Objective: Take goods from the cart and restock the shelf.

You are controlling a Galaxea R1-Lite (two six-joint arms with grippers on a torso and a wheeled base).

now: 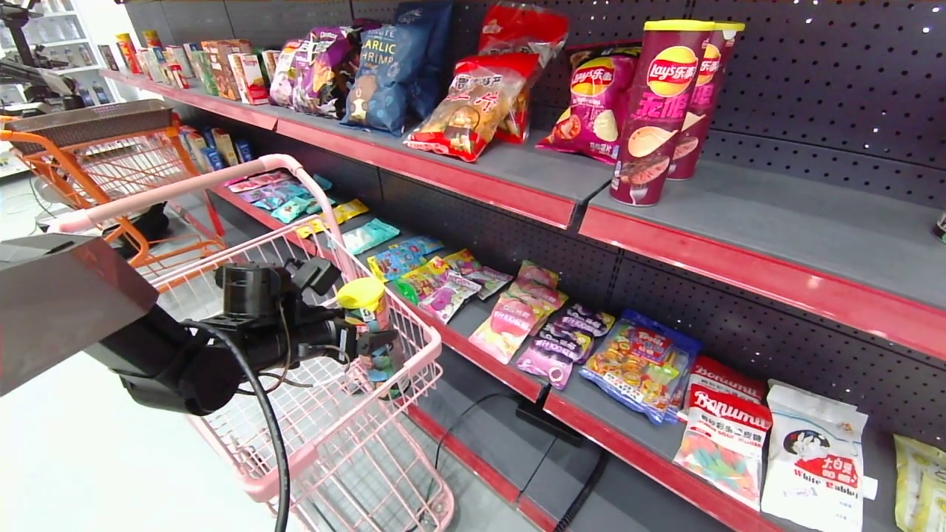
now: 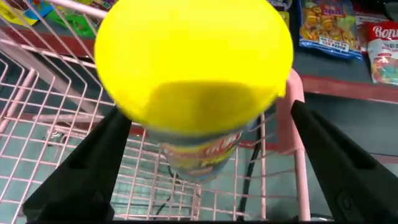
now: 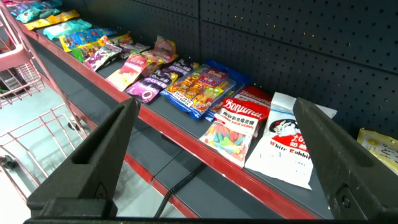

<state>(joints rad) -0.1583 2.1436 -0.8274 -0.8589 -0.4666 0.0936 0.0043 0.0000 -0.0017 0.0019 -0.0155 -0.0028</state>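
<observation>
yellow-lidded can (image 1: 362, 295) in pink cart (image 1: 377, 346)

Glossy plastic-capped can (image 2: 196, 93), coated-wire cart (image 1: 185, 188).

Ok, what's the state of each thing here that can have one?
yellow-lidded can: upright, lid on, inside the pink cart
left gripper: open around the yellow-lidded can
right gripper: open, empty
purple chip tubes: both upright on the upper shelf, lids on
</observation>
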